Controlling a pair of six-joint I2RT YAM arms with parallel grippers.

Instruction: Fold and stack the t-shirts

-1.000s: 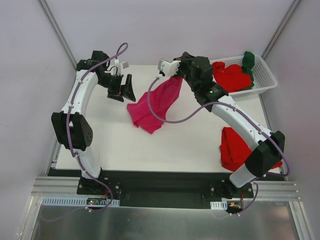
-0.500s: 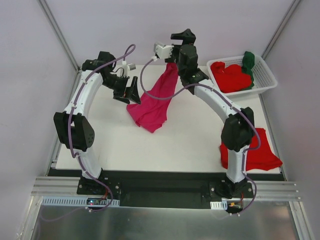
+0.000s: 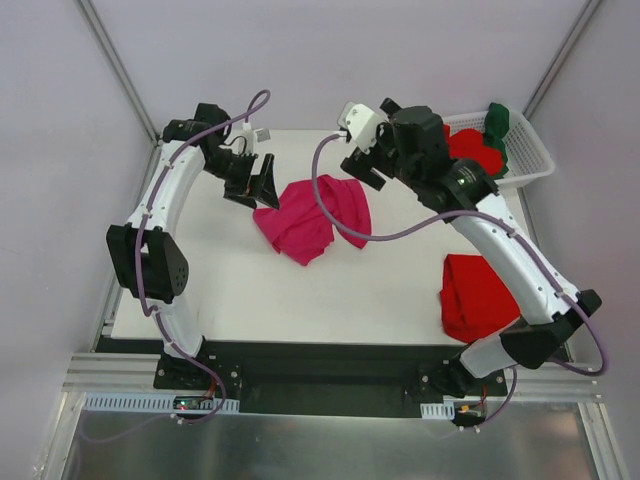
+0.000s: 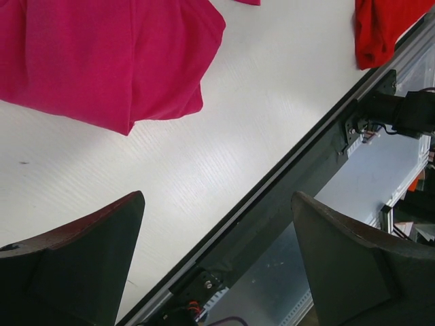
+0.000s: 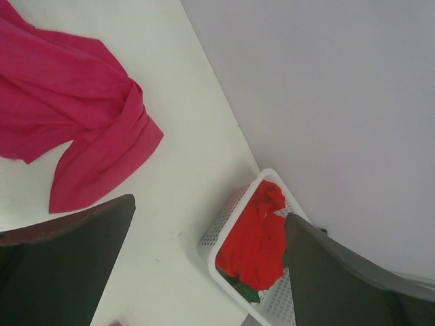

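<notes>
A white table (image 3: 300,290) with a smooth matte top fills the middle of the overhead view. A white slotted plastic basket (image 3: 535,150) sits at its far right corner, turned at a slant to the table's edges. A black strip (image 3: 330,352) runs along the table's near edge, with a silver aluminium rail (image 3: 330,385) just beyond it and a sheet of dull grey metal (image 3: 320,445) nearer still. Pale lilac-grey walls (image 3: 350,50) enclose the space, with a slim metal post (image 3: 110,60) slanting up on the left and another (image 3: 565,50) on the right.
</notes>
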